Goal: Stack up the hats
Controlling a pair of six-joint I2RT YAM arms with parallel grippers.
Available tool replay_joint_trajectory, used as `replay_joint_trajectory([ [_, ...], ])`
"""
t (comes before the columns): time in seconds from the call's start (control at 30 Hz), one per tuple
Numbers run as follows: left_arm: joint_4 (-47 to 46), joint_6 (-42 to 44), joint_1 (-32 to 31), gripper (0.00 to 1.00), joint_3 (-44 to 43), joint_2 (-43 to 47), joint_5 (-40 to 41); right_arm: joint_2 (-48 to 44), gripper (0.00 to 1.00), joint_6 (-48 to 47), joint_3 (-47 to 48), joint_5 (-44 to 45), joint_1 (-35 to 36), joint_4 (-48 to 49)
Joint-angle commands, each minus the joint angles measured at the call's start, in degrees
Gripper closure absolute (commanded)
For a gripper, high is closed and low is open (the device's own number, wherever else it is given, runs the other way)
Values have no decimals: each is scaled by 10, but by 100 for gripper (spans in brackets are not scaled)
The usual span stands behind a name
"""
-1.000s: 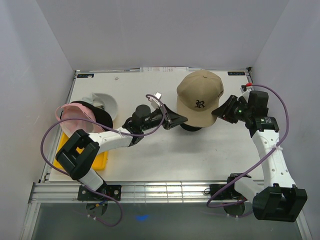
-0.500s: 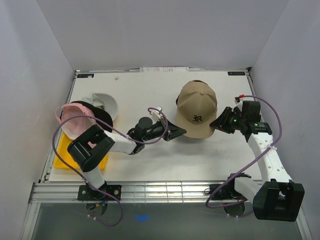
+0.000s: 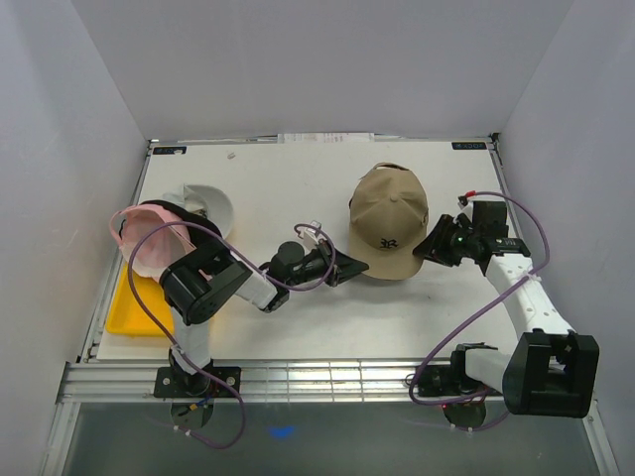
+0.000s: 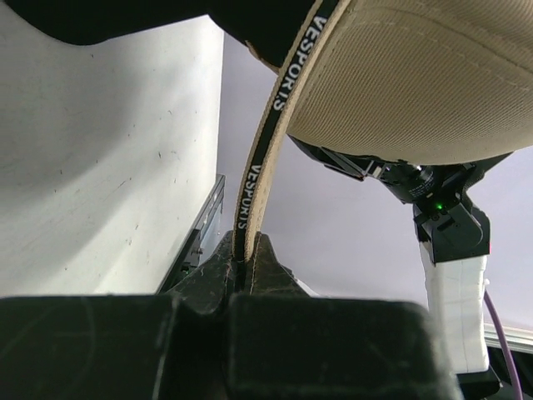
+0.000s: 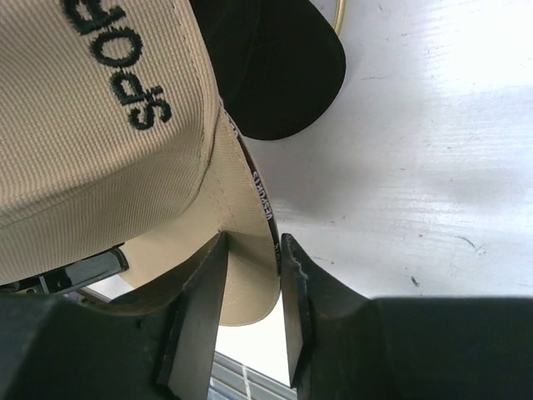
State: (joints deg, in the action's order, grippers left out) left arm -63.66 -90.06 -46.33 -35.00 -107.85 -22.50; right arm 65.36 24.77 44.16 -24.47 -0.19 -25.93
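Our left claw [image 4: 246, 258] clamps the tan hat [image 3: 389, 213] by its rim. Our right claw [image 5: 250, 250] grips the opposite edge, apparently to lower it level over the black hat [image 5: 275, 67] just beyond.

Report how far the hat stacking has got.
Not done yet: the tan cap is being lowered over a black cap, whose brim shows beneath in the right wrist view. In hand: the left jaws pinch its edge and the right jaws hold its rim, so it is not released. Left: the pink cap and white cap, apart at far left, have yet to join.
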Motion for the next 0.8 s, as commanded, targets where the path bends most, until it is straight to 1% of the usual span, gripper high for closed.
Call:
replay_joint_trajectory([
  [0.0,71,8,-23,100,-13,-17,-66,4,62,-4,11,-17,9,60],
  [0.13,103,14,-18,100,-21,-13,-55,9,57,-7,15,-5,9,59],
  [0.17,108,14,-17,97,-22,-12,-54,11,56,-8,15,-3,9,59],
  [0.23,120,13,-14,96,-23,-12,-51,14,55,-9,16,-2,9,59],
  [0.27,121,11,-13,94,-23,-13,-50,15,55,-9,17,-2,9,60],
  [0.3,122,11,-14,86,-24,-13,-50,17,54,-9,16,-2,9,59],
  [0.37,129,12,-13,81,-28,-14,-48,20,54,-9,18,-1,9,59],
  [0.4,132,13,-13,73,-29,-14,-48,21,54,-9,18,0,9,59],
  [0.43,137,14,-12,70,-30,-15,-47,21,54,-10,19,3,9,59],
  [0.5,139,14,-13,66,-29,-14,-45,26,53,-10,20,10,9,59],
  [0.53,139,15,-12,62,-29,-15,-45,28,53,-11,21,12,9,59],
  [0.77,144,19,-10,52,-27,-10,-46,38,52,-16,21,18,9,59],
])
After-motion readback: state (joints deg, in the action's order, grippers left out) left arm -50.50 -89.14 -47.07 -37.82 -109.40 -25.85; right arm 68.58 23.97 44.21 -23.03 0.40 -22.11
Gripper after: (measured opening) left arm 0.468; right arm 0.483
